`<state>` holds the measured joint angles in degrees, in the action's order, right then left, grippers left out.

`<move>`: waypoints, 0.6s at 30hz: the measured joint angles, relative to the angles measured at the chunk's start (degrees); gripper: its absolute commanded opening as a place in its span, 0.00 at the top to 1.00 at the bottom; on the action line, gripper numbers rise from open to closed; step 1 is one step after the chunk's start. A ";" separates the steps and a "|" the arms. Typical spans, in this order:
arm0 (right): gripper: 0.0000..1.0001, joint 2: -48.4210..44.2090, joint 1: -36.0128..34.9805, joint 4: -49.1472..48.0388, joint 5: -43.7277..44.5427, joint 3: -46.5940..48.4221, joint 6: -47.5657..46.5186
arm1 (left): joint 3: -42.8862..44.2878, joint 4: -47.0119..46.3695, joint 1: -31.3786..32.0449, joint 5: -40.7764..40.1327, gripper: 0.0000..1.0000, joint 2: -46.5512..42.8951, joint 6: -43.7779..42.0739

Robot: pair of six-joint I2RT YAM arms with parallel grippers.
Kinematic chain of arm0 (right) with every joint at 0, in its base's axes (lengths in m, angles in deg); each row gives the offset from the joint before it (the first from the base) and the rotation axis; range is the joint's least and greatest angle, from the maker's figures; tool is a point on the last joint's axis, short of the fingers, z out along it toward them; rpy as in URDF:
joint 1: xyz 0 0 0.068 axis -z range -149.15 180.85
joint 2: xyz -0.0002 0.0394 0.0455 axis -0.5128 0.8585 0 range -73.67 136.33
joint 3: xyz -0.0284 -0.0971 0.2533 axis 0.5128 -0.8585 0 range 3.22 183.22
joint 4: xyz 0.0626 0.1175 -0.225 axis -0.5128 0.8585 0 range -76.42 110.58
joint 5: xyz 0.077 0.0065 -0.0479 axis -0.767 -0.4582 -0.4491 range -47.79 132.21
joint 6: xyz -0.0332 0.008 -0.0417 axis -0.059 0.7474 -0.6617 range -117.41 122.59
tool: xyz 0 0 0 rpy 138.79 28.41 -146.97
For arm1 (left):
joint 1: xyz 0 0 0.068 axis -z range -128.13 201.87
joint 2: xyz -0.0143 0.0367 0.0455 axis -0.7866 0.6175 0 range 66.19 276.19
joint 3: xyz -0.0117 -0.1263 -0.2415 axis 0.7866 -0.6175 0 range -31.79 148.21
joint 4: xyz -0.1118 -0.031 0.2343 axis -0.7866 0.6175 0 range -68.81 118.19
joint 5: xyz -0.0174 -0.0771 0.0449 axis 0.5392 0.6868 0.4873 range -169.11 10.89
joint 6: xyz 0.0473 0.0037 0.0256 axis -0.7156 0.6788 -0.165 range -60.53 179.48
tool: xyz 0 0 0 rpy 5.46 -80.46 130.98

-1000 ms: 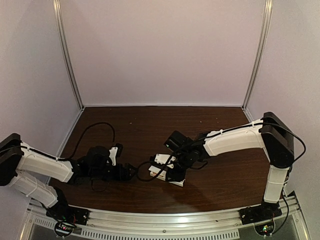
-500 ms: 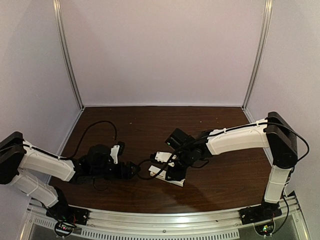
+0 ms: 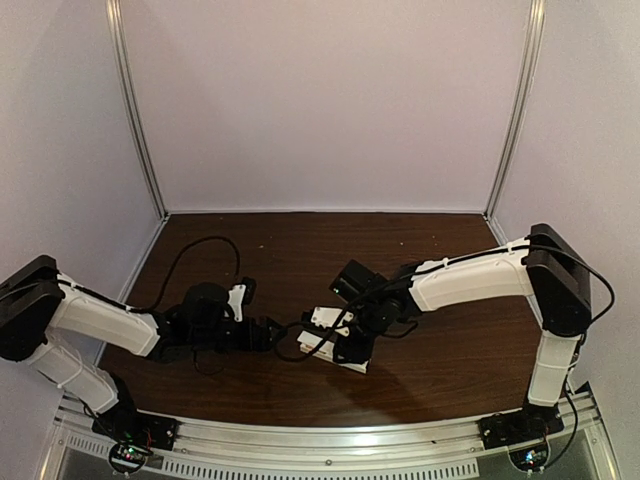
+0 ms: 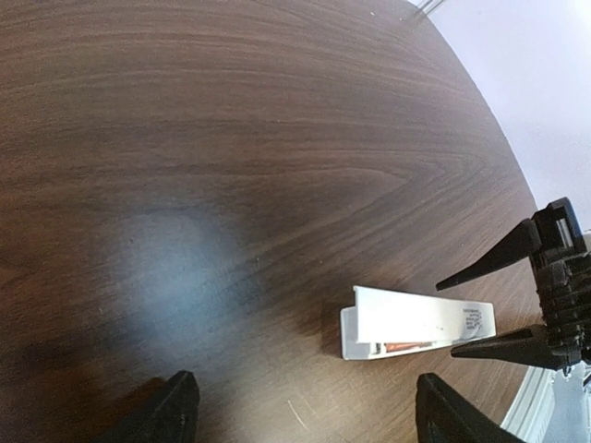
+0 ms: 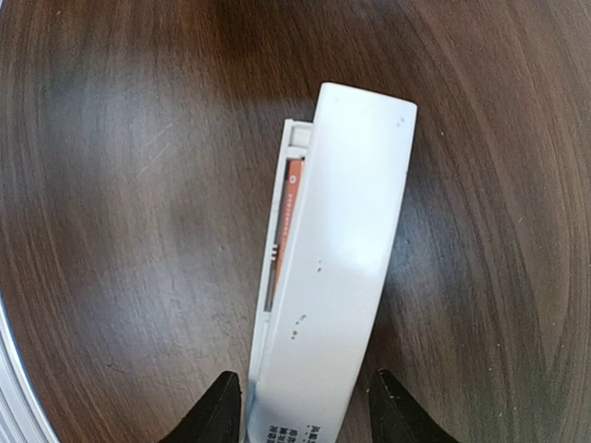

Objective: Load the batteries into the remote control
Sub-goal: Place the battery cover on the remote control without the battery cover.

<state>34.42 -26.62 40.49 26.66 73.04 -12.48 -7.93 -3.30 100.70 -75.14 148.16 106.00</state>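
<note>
Shows a slim white rectangular plastic remote control [image 5: 337, 249] lying on the dark wood-grain table [image 5: 111, 185], straddled at its printed end by the right claw [image 5: 307, 388]. Runs lengthwise straight out ahead of that claw.

Finds those jaws part-way open, astride the bar rather than clamped on it, with a dark sliver at one side and no firm hold evident.

Exposes, along the bar's left flank from this claw's viewpoint, a tiny orange cylindrical battery [image 5: 282, 231] already lodged in the slot. No blue battery anywhere in view.

Places the left claw [image 4: 307, 380] near but apart, jaws spread wide and empty. Has the remote ahead and to its right, long axis crosswise to its reach.

Judged: right claw the nearer, and the open slot side turned toward the left claw, the likely line of approach.
</note>
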 measured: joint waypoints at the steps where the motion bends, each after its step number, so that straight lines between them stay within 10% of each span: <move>1: 0.53 0.02 0.00 0.17 0.00 0.00 0.04 | 0.24 -0.17 -0.04 0.04 0.19 0.39 -0.07; 18: 0.58 0.02 0.00 0.28 -0.09 0.00 -0.02 | 8.39 -2.60 -0.24 3.28 0.35 11.39 -2.21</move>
<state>34.45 -26.62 40.78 26.57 73.04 -12.51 0.46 -5.90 100.46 -71.87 159.55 103.79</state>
